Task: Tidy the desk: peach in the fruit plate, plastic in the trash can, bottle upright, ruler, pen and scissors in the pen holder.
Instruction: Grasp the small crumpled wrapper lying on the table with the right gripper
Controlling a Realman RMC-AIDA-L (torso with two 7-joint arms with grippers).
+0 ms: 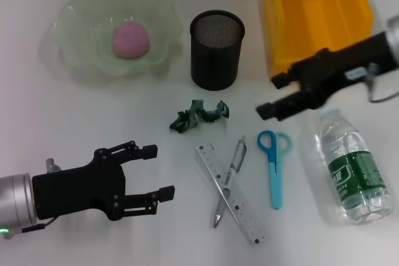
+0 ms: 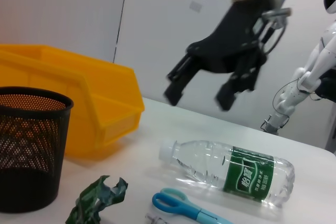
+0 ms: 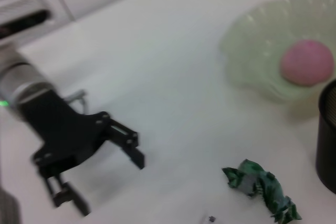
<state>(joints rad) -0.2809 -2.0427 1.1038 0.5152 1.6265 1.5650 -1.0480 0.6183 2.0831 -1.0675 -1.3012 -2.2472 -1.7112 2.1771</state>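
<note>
A pink peach (image 1: 131, 40) lies in the pale green fruit plate (image 1: 75, 23). The black mesh pen holder (image 1: 216, 48) stands beside the yellow bin (image 1: 318, 14). Crumpled green plastic (image 1: 199, 114) lies in front of the holder. On the table a silver pen (image 1: 230, 175) crosses a clear ruler (image 1: 240, 207), with blue scissors (image 1: 274, 163) next to them. The clear bottle (image 1: 349, 166) lies on its side at the right. My right gripper (image 1: 272, 96) hangs open above the table, near the bottle's cap and holding nothing. My left gripper (image 1: 158, 171) is open and empty at the front left.
The left wrist view shows the bottle (image 2: 231, 171) lying below the raised right gripper (image 2: 199, 90), with the yellow bin (image 2: 79, 103) behind the pen holder (image 2: 29, 148). Bare table lies between the left gripper and the plastic.
</note>
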